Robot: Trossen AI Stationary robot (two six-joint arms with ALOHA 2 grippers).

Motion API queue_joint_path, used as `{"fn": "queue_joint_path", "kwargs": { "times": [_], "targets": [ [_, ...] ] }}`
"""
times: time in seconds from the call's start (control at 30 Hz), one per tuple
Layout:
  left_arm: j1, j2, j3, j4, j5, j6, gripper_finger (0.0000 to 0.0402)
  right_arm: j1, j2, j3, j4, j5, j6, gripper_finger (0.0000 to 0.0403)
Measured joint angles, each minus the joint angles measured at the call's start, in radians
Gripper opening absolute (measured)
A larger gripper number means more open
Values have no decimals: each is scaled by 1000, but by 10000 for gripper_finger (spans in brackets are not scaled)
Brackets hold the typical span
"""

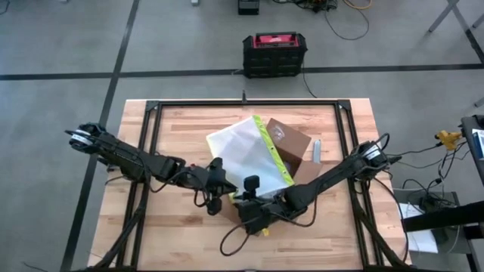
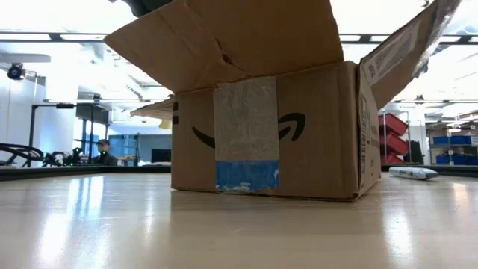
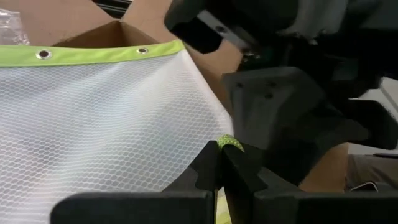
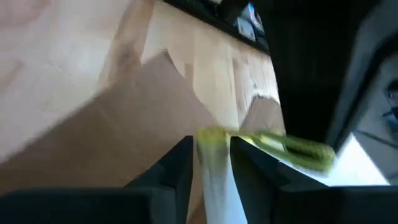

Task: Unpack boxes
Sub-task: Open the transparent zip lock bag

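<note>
The cardboard box (image 1: 291, 155) sits near the middle of the wooden worktop (image 1: 174, 227), flaps thrown wide, as both arms converge on a clear mesh pouch (image 1: 246, 155) trimmed in yellow-green that lies spread across the box's open top. From table height, the box (image 2: 269, 131) stands flat on the worktop, taped down its front, one flap jutting over the near side and another angling up to the side. The left tool (image 3: 219, 163), fingers pressed together, pinches a corner of the pouch's green edge (image 3: 229, 143). The right tool (image 4: 210, 158) holds its fingers a little apart around the pouch's edge (image 4: 211, 140), which runs between them. Bare worktop lies open in front of the box. A small grey object (image 1: 315, 149) rests just beside the box. On the floor beyond the far edge stands a black and red case (image 1: 274, 54).
</note>
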Motion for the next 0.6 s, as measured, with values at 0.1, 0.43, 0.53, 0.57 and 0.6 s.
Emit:
{"fn": "queue_joint_path", "kwargs": {
  "times": [0.1,0.43,0.53,0.57,0.6],
  "targets": [
    [0,-2,0,0,-1,0,0,0,0,0,-35,0,9,64],
    [0,-2,0,-1,0,0,0,-2,0,0,-73,0,-3,43],
    [0,-2,1,-21,-1,0,0,-2,0,0,-75,0,8,30],
    [0,-3,1,-45,-1,-5,0,-2,0,0,-74,3,8,20],
    [0,-4,1,-73,-3,-11,0,1,0,0,-76,6,7,11]
  ]
}}
